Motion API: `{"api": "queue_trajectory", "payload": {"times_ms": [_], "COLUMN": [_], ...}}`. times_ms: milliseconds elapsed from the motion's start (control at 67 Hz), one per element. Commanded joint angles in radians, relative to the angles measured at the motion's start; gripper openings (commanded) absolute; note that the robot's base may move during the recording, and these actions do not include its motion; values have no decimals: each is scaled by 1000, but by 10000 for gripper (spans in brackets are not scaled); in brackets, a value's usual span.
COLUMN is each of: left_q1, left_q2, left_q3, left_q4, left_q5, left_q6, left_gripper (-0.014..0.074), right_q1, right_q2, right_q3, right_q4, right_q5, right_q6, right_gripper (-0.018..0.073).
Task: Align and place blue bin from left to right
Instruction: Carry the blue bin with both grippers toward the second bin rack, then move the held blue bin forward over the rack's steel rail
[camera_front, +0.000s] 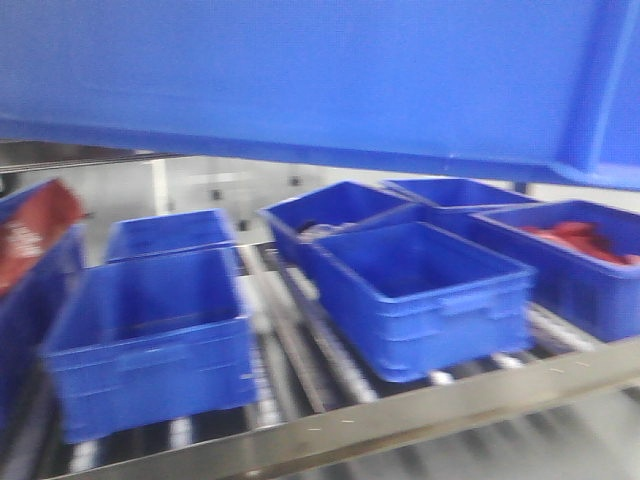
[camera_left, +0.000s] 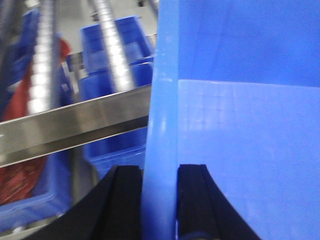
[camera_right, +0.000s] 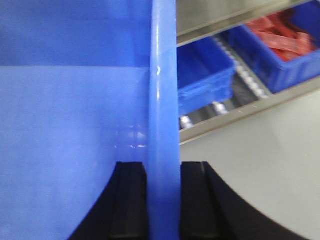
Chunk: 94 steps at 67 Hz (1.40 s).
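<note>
The blue bin (camera_front: 300, 70) is a large bright crate held up in the air, filling the top of the front view above the rack. My left gripper (camera_left: 160, 172) is shut on its left rim (camera_left: 162, 100), one black finger outside the wall and one inside. My right gripper (camera_right: 163, 167) is shut on the right rim (camera_right: 163, 75) the same way. The bin's inner floor (camera_left: 250, 150) shows pale blue in both wrist views. Neither gripper shows in the front view, as the bin hides them.
Below, smaller darker blue bins stand in rows on a roller rack: one front left (camera_front: 150, 340), one front middle (camera_front: 425, 295), others behind. Two hold red items (camera_front: 580, 240). A steel rail (camera_front: 400, 415) runs along the rack's front edge. Grey floor (camera_right: 260, 165) lies to the right.
</note>
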Motion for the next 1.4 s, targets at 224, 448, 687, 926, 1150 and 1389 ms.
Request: {"api": "queue_trajectory", "payload": {"times_ms": [224, 448, 687, 926, 1150, 1389], "left_q1": [-15, -15, -15, -15, -15, -15], "left_q2": [-12, -12, -12, -12, -12, -8], "left_q3": [-13, -13, -13, -13, -13, -13], "left_q4": [25, 25, 25, 25, 25, 25], "left_q5": [-93, -93, -93, -93, -93, -93], "left_q6": [-15, -15, -15, -15, -15, -15], "left_gripper": [-111, -111, -111, -111, -111, -111], "right_q1": [12, 12, 12, 12, 12, 12], "right_q2": [-9, -9, -9, -9, -9, -9], "right_q3": [-10, -10, -10, -10, -10, -10], "right_q4": [13, 13, 13, 13, 13, 13], "right_q5": [-95, -95, -95, -95, -95, -97], "right_q6": [-3, -3, -3, -3, -3, -3], "right_gripper": [-80, -80, -80, -80, -80, -80]}}
